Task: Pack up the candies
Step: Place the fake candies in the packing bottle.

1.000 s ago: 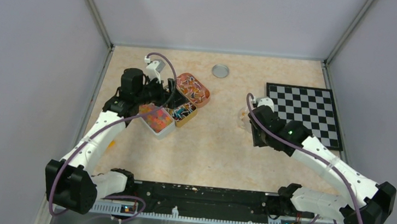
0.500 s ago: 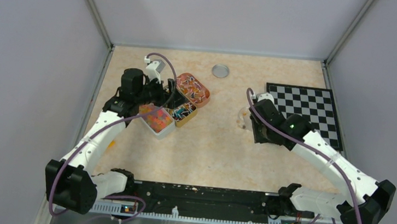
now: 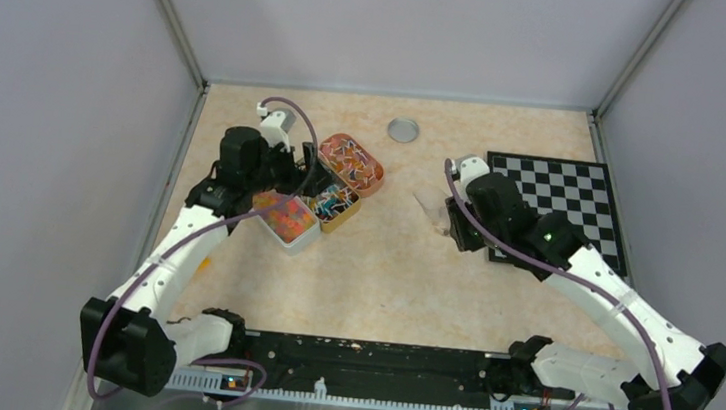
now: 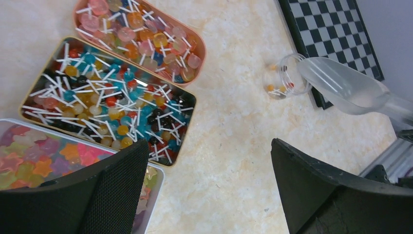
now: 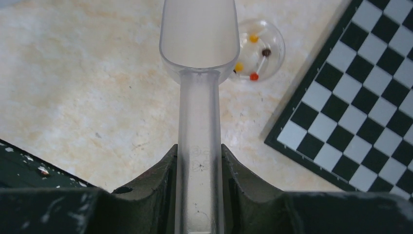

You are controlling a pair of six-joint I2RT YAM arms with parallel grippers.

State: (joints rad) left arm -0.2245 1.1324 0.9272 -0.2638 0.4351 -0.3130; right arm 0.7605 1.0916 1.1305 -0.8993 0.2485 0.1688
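Small pink, orange and yellow candies [image 4: 44,156] fill a white tin [image 3: 297,242]; up close they look star-shaped. My left gripper [image 4: 209,185] is open and empty above the table, its left finger over that tin's corner; it also shows in the top view [image 3: 294,170]. My right gripper [image 5: 199,161] is shut on the handle of a clear plastic scoop [image 5: 199,34], whose bowl is empty. The scoop also shows in the top view [image 3: 427,205]. A small clear cup [image 5: 258,51] with a few ball sweets on sticks stands just right of the scoop's bowl.
A gold tin [image 4: 194,100] and a pink tin [image 4: 201,48], both full of tiny lollipops, lie beside the white tin. A chessboard [image 3: 560,204] lies at the right, next to the cup. A round metal lid [image 3: 403,130] lies at the back. An orange bit [image 3: 205,263] lies near the left arm.
My right gripper has moved farther from the base and to the left with the scoop, which now sticks out toward the tins. My left gripper has barely shifted.
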